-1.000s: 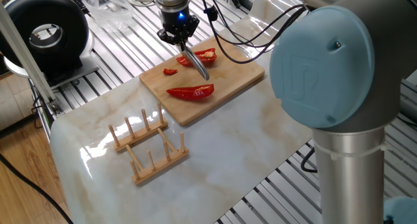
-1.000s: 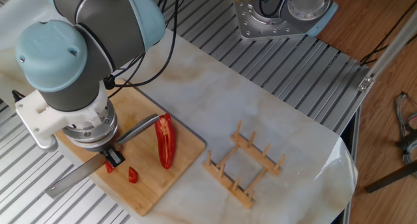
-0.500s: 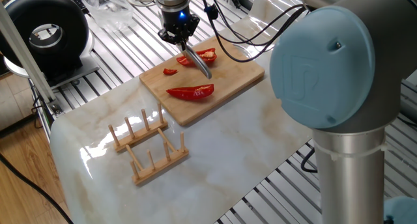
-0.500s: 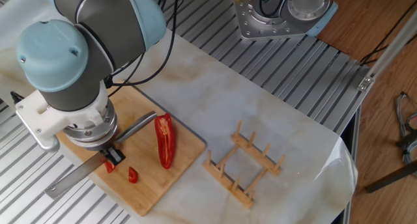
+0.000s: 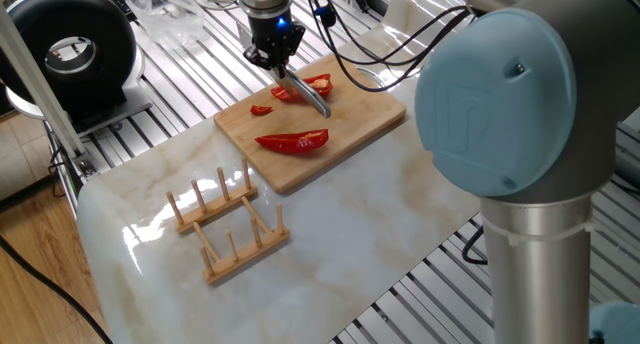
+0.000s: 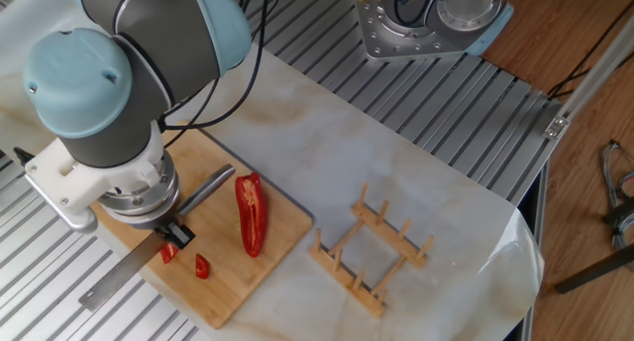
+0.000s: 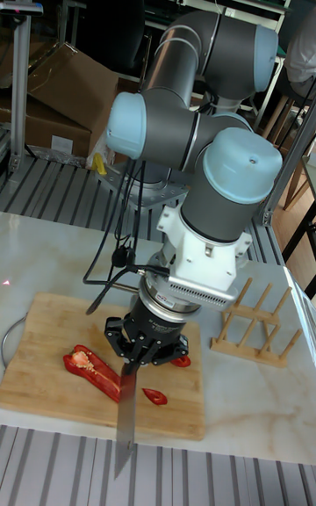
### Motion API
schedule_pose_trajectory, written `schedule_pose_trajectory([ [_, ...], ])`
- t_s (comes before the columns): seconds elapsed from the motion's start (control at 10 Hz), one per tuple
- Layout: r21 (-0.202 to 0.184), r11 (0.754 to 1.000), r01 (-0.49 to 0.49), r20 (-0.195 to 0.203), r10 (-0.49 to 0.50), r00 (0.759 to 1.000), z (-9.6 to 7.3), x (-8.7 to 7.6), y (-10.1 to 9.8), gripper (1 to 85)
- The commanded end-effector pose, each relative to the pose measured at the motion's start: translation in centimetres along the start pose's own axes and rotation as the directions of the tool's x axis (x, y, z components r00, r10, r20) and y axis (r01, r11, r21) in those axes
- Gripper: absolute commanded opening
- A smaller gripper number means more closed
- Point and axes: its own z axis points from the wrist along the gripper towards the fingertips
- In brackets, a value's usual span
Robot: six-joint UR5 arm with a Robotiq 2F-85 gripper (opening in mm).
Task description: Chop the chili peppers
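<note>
the pincer (image 5: 273,56), clamped on the knife (image 7: 124,414), has barely begun: one small slice (image 5: 261,110) cut, two long chili pepper halves still to chop.

arm bent low, gripper (image 7: 132,358) downward – clamped

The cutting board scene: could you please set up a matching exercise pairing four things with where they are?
Things:
1. knife
2. long pepper half
3. small pepper slice
4. wooden rack

Places:
A. on the marble tabletop, off the cutting board
B. held in the gripper
C. lying whole on the board, on its side nearest the rack
D. a small cut piece lying apart on the board

Pairs: 1-B, 2-C, 3-D, 4-A
</note>
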Motion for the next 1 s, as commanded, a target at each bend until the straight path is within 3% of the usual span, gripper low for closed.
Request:
schedule_pose_trajectory([
  [0.0,-0.028,0.998,0.059,-0.011,-0.059,0.998,-0.14,0.56,0.24,1.3],
  [0.4,-0.028,0.997,0.076,-0.009,-0.076,0.997,0.36,1.06,-0.68,1.3],
  [0.9,-0.040,0.997,0.068,-0.004,-0.068,0.998,0.37,1.02,-0.45,1.3],
])
